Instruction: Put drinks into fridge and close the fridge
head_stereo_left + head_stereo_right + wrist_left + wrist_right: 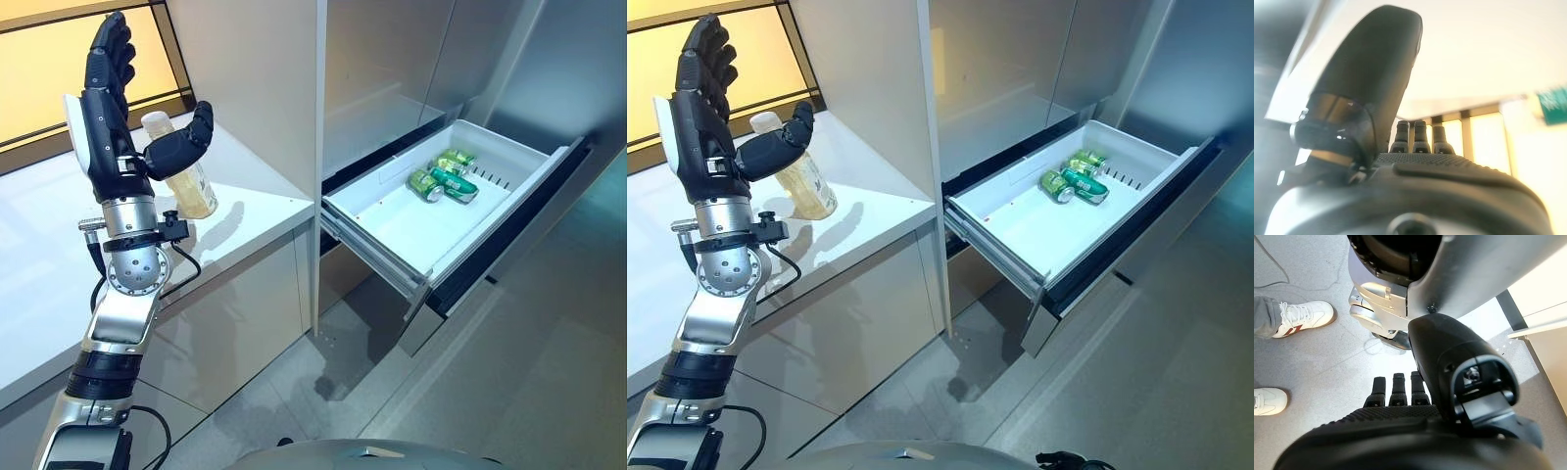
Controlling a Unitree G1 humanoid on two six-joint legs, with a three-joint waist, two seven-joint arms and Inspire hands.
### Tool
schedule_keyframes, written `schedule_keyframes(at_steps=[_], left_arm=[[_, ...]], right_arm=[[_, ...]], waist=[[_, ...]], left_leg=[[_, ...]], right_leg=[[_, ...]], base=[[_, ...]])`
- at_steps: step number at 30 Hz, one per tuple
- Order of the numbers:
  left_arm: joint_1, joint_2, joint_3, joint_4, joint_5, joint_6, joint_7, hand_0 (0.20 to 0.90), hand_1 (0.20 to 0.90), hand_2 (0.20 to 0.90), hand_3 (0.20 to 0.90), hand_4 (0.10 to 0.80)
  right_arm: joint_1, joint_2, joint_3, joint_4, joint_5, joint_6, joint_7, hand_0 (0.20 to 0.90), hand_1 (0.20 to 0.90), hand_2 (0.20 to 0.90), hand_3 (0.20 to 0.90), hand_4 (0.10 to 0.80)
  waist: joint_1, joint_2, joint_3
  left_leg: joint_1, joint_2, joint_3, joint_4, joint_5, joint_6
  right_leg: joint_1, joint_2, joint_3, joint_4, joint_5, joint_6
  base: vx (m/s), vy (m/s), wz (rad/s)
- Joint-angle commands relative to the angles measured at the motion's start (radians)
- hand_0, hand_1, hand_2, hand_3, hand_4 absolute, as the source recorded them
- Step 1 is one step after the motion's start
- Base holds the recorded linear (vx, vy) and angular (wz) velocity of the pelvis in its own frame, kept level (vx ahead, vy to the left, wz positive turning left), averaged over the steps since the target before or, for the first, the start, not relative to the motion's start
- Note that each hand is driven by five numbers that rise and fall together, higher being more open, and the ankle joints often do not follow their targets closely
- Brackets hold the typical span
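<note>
A bottle of pale yellow drink with a white cap stands on the white counter at the left. My left hand is raised just in front of it. Its fingers are straight and point up, and its thumb reaches across the front of the bottle. The hand is open and holds nothing; it also shows in the left wrist view. The fridge's white drawer is pulled out at the right, with green cans lying at its far end. My right hand hangs open over the floor.
The counter's right end meets a tall grey panel beside the fridge. The drawer's grey front juts into the floor space. A person's white shoes stand on the grey floor near my right hand.
</note>
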Motion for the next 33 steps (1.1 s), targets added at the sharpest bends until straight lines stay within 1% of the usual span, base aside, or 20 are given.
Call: schedule_keyframes(at_steps=[1,7,13,20,25,29,33], left_arm=[[-0.127,0.067,0.05,0.033,0.013,0.0,0.031,0.9,0.9,0.9,0.9,0.8],[-0.121,0.061,0.055,0.084,-0.051,0.045,0.025,0.9,0.9,0.9,0.9,0.8],[-0.125,0.038,0.045,0.139,-0.16,0.091,-0.02,0.9,0.9,0.9,0.9,0.8],[-0.142,0.032,0.031,0.195,-0.204,0.121,-0.016,0.9,0.9,0.9,0.9,0.8],[-0.149,0.018,0.024,0.22,-0.284,0.156,-0.05,0.9,0.9,0.9,0.9,0.8],[-0.151,0.001,0.022,0.239,-0.347,0.162,-0.072,0.9,0.9,0.9,0.9,0.8],[-0.159,-0.016,0.019,0.274,-0.38,0.161,-0.054,0.9,0.9,0.9,0.9,0.8]], right_arm=[[-0.016,0.045,0.008,-0.002,0.019,-0.008,0.026,0.9,0.9,0.9,0.9,0.8],[-0.018,0.044,0.006,-0.004,0.007,-0.001,0.026,0.9,0.9,0.9,0.9,0.8],[-0.021,0.04,0.007,-0.006,0.002,0.005,0.029,0.9,0.9,0.9,0.9,0.8],[-0.025,0.036,0.015,-0.013,0.003,0.018,0.031,0.9,0.9,0.9,0.9,0.8],[-0.024,0.036,0.016,-0.009,-0.002,0.017,0.032,0.9,0.9,0.9,0.9,0.8],[-0.026,0.034,0.015,-0.013,-0.004,0.023,0.034,0.9,0.9,0.9,0.9,0.8],[-0.027,0.032,0.019,-0.013,-0.01,0.025,0.035,0.9,0.9,0.9,0.9,0.8]], waist=[[0.003,0.017,-0.033],[0.002,0.02,-0.035],[-0.003,0.022,-0.032],[-0.008,0.023,-0.032],[-0.011,0.024,-0.032],[-0.014,0.026,-0.032],[-0.019,0.027,-0.032]], left_leg=[[0.032,-0.002,-0.003,0.006,-0.14,-0.002],[0.032,-0.002,-0.004,0.006,-0.139,-0.004],[0.035,-0.002,-0.002,0.007,-0.138,-0.004],[0.037,-0.003,0.002,0.008,-0.137,-0.004],[0.039,-0.004,0.001,0.008,-0.138,-0.004],[0.041,-0.004,0.005,0.008,-0.138,-0.005],[0.042,-0.004,0.007,0.008,-0.138,-0.005]], right_leg=[[-0.027,-0.024,0.007,0.016,-0.016,0.086],[-0.029,-0.024,0.009,0.017,-0.016,0.089],[-0.028,-0.023,0.01,0.018,-0.015,0.089],[-0.027,-0.024,0.013,0.018,-0.014,0.091],[-0.027,-0.024,0.014,0.019,-0.013,0.092],[-0.027,-0.024,0.014,0.019,-0.012,0.093],[-0.027,-0.024,0.014,0.02,-0.012,0.093]], base=[[0.0,0.0,0.0],[0.0,0.0,0.0],[0.0,0.0,0.0],[0.0,0.0,0.0],[0.0,0.0,0.0],[0.0,0.0,0.0],[0.0,0.0,0.0]])
